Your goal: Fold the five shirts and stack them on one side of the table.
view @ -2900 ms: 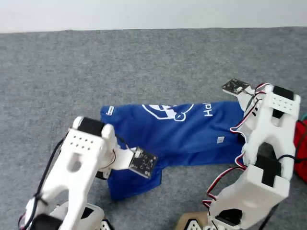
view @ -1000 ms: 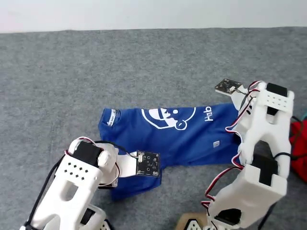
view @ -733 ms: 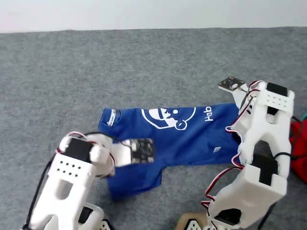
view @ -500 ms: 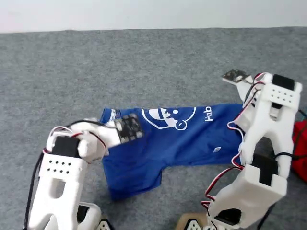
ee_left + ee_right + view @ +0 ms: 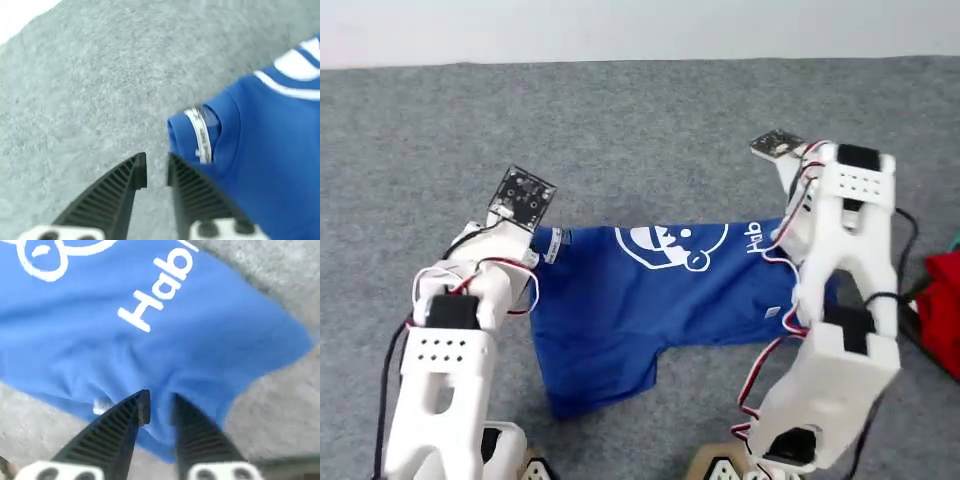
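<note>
1. A robotics lab or test bench rather than a home: a white left arm [image 5: 445, 350] and right arm [image 5: 840, 300], plainly printed parts, stand side by side at the table [image 5: 670, 130]
2. Their build is bare, with loose wires [image 5: 772, 247] along the links and an uncased circuit board [image 5: 523, 193] on each wrist
3. A plain grey felt-like cover lies over the table, with a blank white strip [image 5: 620, 30] behind
4. One blue shirt [image 5: 660, 290] lies flat between the arms, and a wooden base plate [image 5: 717, 461] sits at the near edge

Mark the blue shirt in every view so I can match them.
High view: blue shirt lies flat on the grey table, between the two arms.
Left wrist view: blue shirt, collar end just beyond the left gripper.
Right wrist view: blue shirt beneath the right gripper.
Shared landmark: its white logo.
</note>
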